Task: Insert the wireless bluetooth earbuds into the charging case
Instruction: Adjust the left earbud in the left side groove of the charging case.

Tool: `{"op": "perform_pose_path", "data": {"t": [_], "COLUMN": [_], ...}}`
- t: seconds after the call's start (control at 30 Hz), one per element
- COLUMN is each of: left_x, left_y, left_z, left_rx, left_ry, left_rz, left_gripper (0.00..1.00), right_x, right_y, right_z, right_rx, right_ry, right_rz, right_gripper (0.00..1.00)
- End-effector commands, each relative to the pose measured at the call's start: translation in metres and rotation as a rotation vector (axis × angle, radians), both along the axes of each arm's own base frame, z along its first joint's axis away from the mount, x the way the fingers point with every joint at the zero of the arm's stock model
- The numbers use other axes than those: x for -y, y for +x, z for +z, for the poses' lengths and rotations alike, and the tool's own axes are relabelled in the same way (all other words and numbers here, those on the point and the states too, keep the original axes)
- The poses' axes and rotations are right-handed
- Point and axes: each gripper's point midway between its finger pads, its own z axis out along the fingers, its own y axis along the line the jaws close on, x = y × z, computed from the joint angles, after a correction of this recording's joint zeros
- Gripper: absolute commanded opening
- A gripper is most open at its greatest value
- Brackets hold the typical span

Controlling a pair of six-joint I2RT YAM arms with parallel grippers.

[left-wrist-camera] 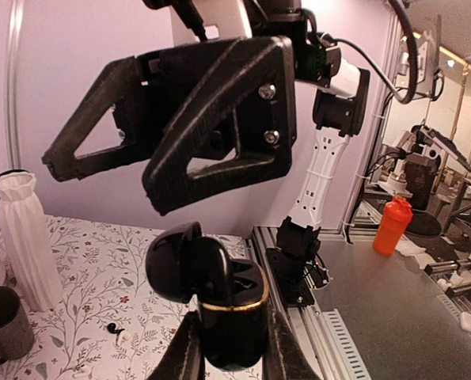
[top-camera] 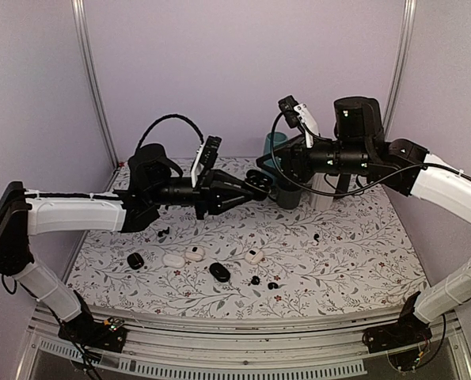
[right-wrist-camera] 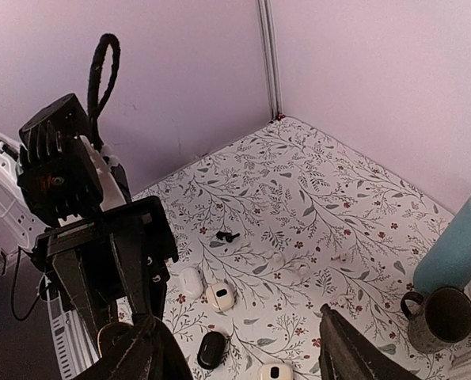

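Observation:
A black charging case with a gold rim is raised above the table, its lid hinged open. My left gripper is shut on its body. The same case shows in the top view, at the tip of the left gripper. My right gripper hangs just above the case, open and empty. In the right wrist view the right gripper holds nothing, and the case rim peeks past its left finger. Small black earbuds lie on the table. Whether a bud sits inside the case I cannot tell.
Other cases lie on the floral cloth: black cases and white ones. More black buds lie loose. A teal cup, dark mug and white vase stand at the back.

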Motion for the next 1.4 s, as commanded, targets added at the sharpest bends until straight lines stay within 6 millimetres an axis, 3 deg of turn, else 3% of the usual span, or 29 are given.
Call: {"op": "perform_pose_path", "data": {"t": [0.0, 0.33, 0.73, 0.93, 1.37], "left_x": [-0.001, -0.002, 0.000, 0.001, 0.000], "left_y": [-0.007, -0.008, -0.008, -0.008, -0.011], "left_z": [0.015, 0.015, 0.014, 0.014, 0.015], "left_rx": [-0.001, -0.029, -0.047, -0.053, -0.053], "left_ry": [-0.031, -0.029, -0.024, -0.021, -0.020], "left_rz": [-0.084, -0.117, -0.139, -0.153, -0.167], "left_gripper": [0.00, 0.00, 0.00, 0.00, 0.00], "right_x": [-0.002, -0.005, 0.007, -0.002, -0.005], "right_y": [-0.010, -0.018, -0.024, -0.031, -0.025], "right_z": [0.001, -0.005, 0.014, 0.003, -0.023], "right_rx": [0.053, 0.076, 0.122, 0.103, 0.070], "right_ry": [-0.015, -0.055, -0.019, -0.037, -0.113], "right_rz": [0.052, 0.094, 0.076, 0.129, 0.121], "right_gripper": [0.68, 0.68, 0.69, 0.70, 0.69]}}
